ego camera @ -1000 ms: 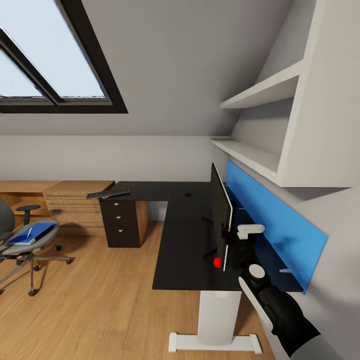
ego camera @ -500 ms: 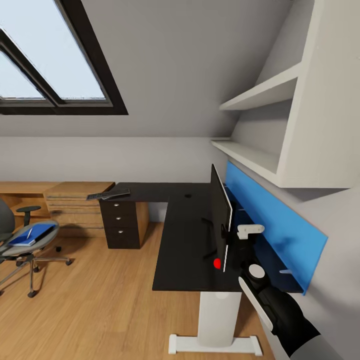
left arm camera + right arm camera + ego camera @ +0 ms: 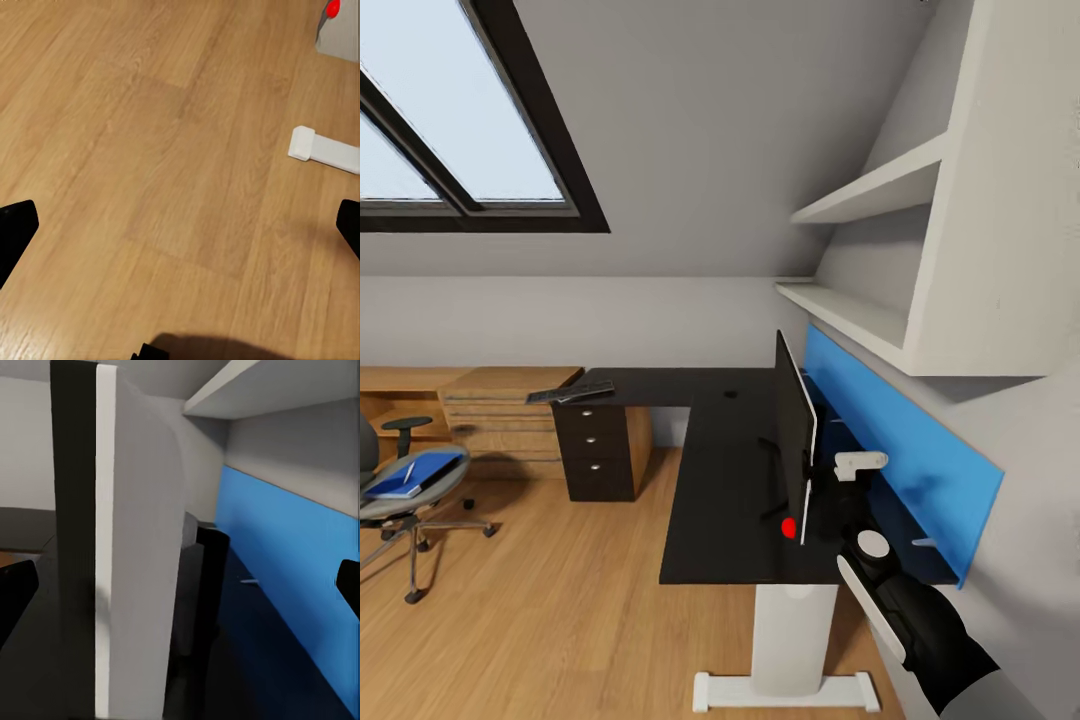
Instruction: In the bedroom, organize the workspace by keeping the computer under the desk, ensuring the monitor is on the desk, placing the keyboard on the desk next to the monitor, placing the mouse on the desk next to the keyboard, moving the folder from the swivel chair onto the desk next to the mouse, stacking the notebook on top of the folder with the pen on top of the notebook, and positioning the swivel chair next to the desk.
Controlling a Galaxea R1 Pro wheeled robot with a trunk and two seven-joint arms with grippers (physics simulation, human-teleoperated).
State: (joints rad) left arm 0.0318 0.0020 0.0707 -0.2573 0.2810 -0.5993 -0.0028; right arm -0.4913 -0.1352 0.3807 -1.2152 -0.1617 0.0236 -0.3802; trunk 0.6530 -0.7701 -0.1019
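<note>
- The desk [image 3: 730, 470] is the biggest thing I have in the head view: an L-shaped black top on a white leg, with its blue back panel [image 3: 900, 440] along the wall under the white shelves [image 3: 880, 260].
- The monitor [image 3: 796, 440] stands upright on the desk just in front of the panel, seen edge-on, with its red dot at the lower corner nearest me; in the right wrist view its white back [image 3: 139, 547] sits very close to the camera.
- The swivel chair [image 3: 400, 490] is well apart from the desk, out on the wooden floor [image 3: 560, 600] by the picture's left edge.
- The folder [image 3: 410, 475] lies on the chair's seat, with the pen [image 3: 407, 472] resting on the stack.
- The keyboard [image 3: 570, 392] lies at the far end of the desk, above the black drawers, partly over the neighbouring wooden cabinet [image 3: 500, 405].
- My right gripper [image 3: 835, 485] is behind the monitor's near edge; its fingers [image 3: 15, 592] are spread wide, gripping nothing.
- My left gripper [image 3: 180, 229] hangs over bare floor near the desk's white foot [image 3: 322, 150], with its fingers wide apart and nothing between them.
</note>
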